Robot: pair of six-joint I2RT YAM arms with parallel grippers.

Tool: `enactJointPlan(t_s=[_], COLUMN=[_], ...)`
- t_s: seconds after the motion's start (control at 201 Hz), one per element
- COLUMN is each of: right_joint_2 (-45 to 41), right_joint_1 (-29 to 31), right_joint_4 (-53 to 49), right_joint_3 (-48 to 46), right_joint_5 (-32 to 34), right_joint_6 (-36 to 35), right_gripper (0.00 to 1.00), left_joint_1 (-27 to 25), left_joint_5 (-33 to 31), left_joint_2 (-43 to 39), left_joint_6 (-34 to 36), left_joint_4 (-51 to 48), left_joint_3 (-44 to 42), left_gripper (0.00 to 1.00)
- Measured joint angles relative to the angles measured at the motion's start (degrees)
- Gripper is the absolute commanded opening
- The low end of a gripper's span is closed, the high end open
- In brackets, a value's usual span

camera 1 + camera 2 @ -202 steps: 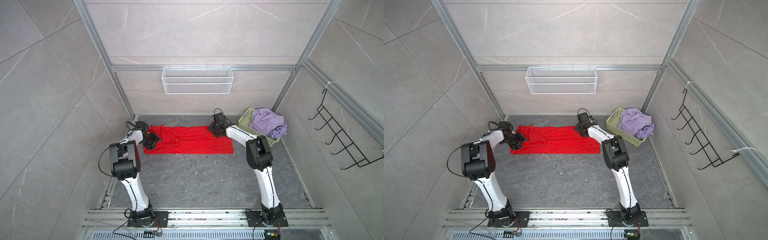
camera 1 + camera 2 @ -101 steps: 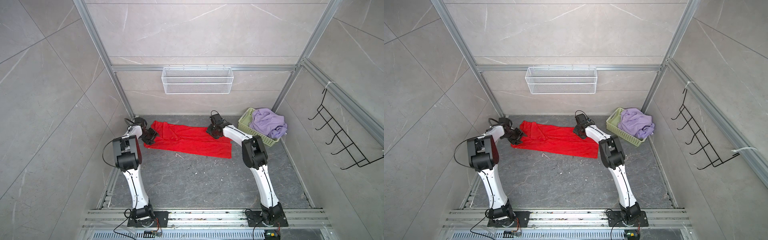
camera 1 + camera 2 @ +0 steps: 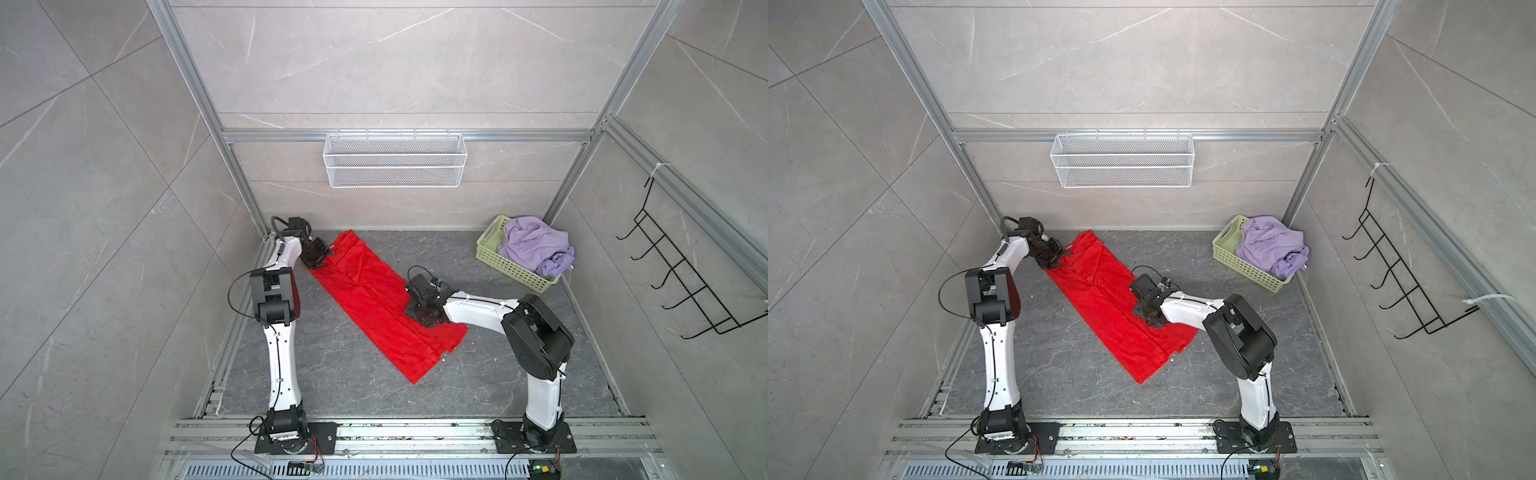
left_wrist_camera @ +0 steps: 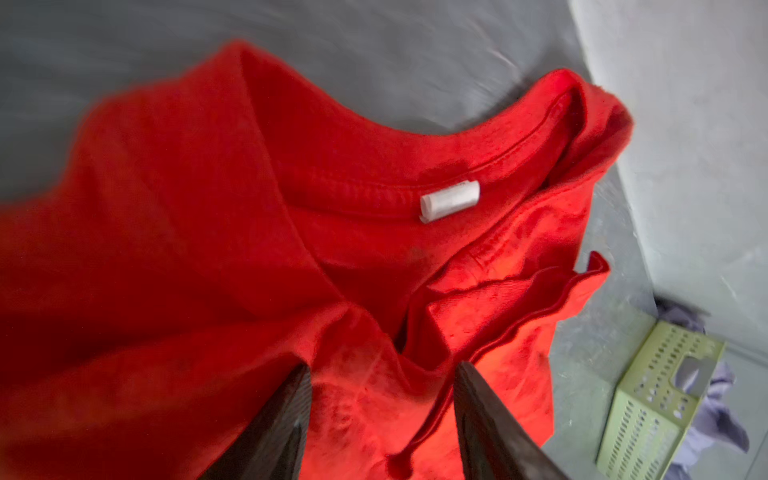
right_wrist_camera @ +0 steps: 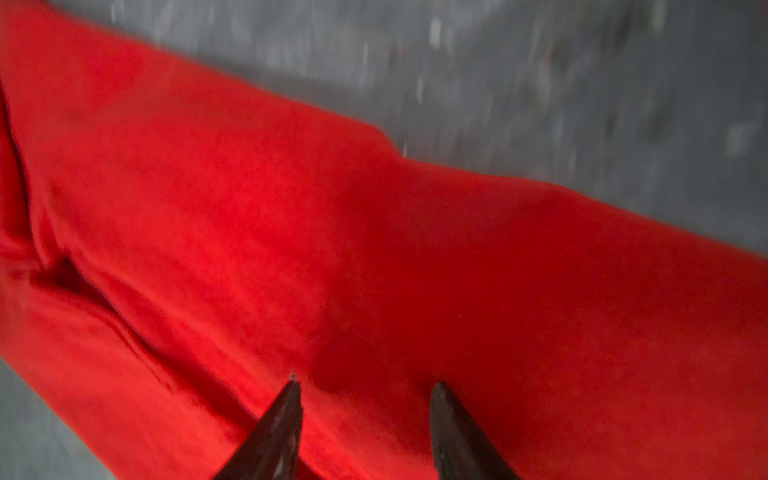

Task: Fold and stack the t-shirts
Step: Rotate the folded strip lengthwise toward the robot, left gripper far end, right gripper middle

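While the red tee (image 3: 376, 309) lies slantwise as a long strip, the right gripper (image 5: 363, 388) rests on its near end and the left gripper (image 4: 382, 368) by the collar (image 4: 365, 189), probably to straighten it. Both sets of jaws stand part-spread, and I cannot tell whether they pinch cloth. Beyond, the lilac tee (image 3: 536, 245) waits in the basket (image 3: 513, 272).

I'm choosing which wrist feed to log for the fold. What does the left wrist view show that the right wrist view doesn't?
Left wrist only: the red t-shirt's collar with its white neck label, and the green basket holding the lilac t-shirt. Right wrist only: a plain, blurred stretch of shirt with one long crease. Both: the shirt on grey floor under parted dark fingertips, of the left end effector and right end effector respectively.
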Motion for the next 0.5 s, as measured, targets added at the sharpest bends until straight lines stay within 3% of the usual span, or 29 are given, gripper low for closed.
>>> enactJointPlan(t_s=[0.259,0.503], right_joint_2=[0.22,1.01], right_joint_1=[9.81,12.07], right_joint_4=[-2.84,-9.25], right_joint_3=[0.66,3.72], right_joint_5=[5.11,6.38], right_joint_6=[6.8,8.15], right_gripper=[0.53,0.56], left_joint_1=[-8.92,-11.93], left_joint_5=[5.7,6.8], left_joint_2=[7.85,8.31], left_joint_6=[-3.87,-6.56], left_joint_4=[7.37,12.26], left_joint_3=[9.92,10.19], left_gripper=[0.57,0.58])
